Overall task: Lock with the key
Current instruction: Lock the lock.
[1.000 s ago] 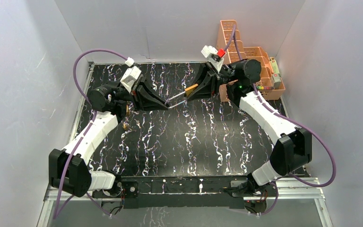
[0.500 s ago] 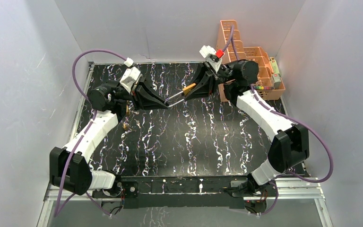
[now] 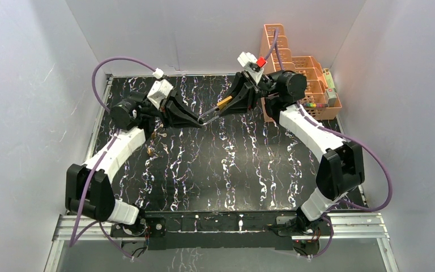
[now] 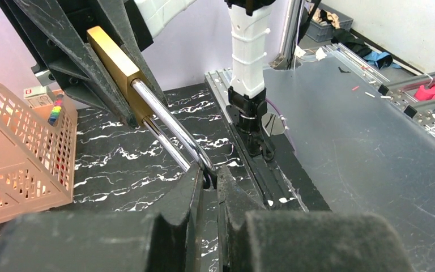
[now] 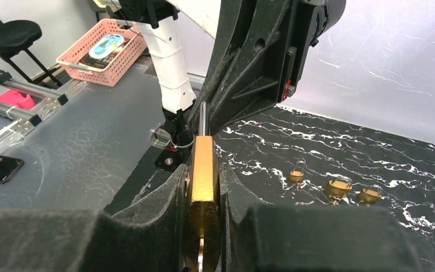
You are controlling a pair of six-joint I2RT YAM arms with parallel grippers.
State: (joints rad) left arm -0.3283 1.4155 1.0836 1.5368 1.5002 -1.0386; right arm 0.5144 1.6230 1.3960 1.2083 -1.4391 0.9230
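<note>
Only your right wrist view resolves three small padlocks at 3 o'clock. Right end effector clamps the brass padlock; left end effector pinches its curved chrome shackle.

A black, white-veined table lies between white walls. Peach baskets stand at its one o'clock corner, with coloured bits inside. Three small brass padlocks lie near its nine o'clock edge. Off the table are a pink basket and a black stool.
</note>
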